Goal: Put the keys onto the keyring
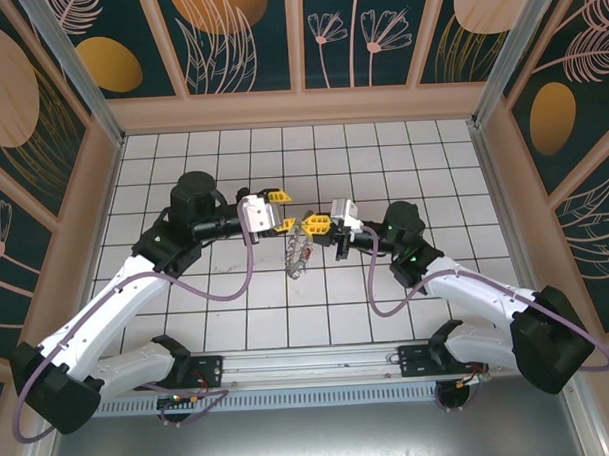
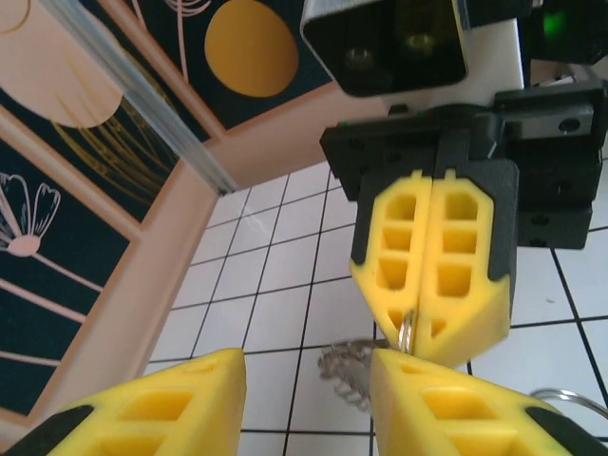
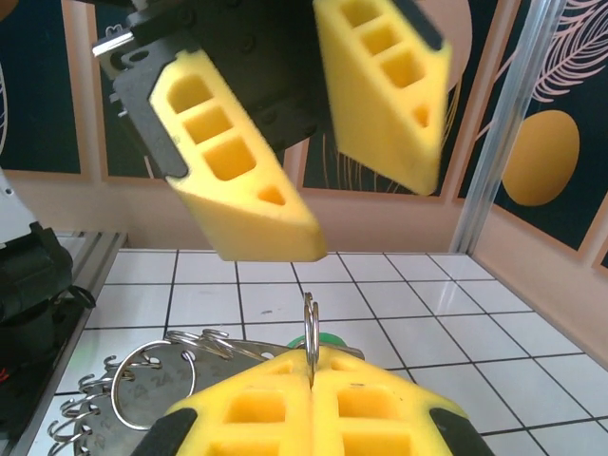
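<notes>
Threading step, judged mid-handover: right gripper point(image 3: 312, 408) clamped on a thin upright loop of the keyring point(image 1: 297, 253), its chain dangling over mid-table; left gripper point(image 2: 304, 408) jaws apart, empty, just opposite; next move calls for a fine, aligned pinch beside that loop, no tugging.

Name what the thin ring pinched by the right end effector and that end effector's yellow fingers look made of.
Thin ring: likely polished steel wire; silvery, with bright glints. Yellow fingers of the right end effector: probably matte plastic, moulded or printed; dull surface, hollow rectangular pockets. Rigid or rubbery, I cannot tell.
</notes>
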Robot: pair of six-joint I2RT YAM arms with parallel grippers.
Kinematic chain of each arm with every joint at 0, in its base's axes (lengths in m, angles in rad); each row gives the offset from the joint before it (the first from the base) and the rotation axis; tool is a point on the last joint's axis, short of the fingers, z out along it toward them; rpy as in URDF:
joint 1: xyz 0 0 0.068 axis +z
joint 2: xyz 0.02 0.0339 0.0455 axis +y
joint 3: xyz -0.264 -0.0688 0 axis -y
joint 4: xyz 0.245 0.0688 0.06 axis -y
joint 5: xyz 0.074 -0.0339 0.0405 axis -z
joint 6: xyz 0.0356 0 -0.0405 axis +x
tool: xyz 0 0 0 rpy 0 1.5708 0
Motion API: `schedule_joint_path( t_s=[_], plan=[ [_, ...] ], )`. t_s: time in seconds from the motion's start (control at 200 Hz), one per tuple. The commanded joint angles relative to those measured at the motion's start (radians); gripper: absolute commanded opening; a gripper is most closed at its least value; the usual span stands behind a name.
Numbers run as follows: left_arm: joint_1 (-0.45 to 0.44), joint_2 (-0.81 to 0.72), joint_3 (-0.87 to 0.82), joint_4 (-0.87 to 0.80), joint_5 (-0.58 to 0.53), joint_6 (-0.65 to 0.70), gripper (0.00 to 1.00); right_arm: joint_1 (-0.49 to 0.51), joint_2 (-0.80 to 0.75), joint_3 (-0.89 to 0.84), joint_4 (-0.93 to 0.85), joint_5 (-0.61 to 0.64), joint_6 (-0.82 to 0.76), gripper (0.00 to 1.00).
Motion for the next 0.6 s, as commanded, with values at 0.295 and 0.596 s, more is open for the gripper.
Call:
schedule_joint_path(
  t_s=[0.295, 0.596],
  plan=[
    [0.003, 0.086, 0.062, -0.038, 0.154, -0.024, 0.39, -0.005, -0.037, 0.032, 0.032, -0.021, -0.012, 0.0],
    [0.003, 0.082, 0.077, -0.113, 0.152, -0.019, 0.11, -0.025, -0.05, 0.025, 0.027, -0.028, -0.012, 0.0]
  ],
)
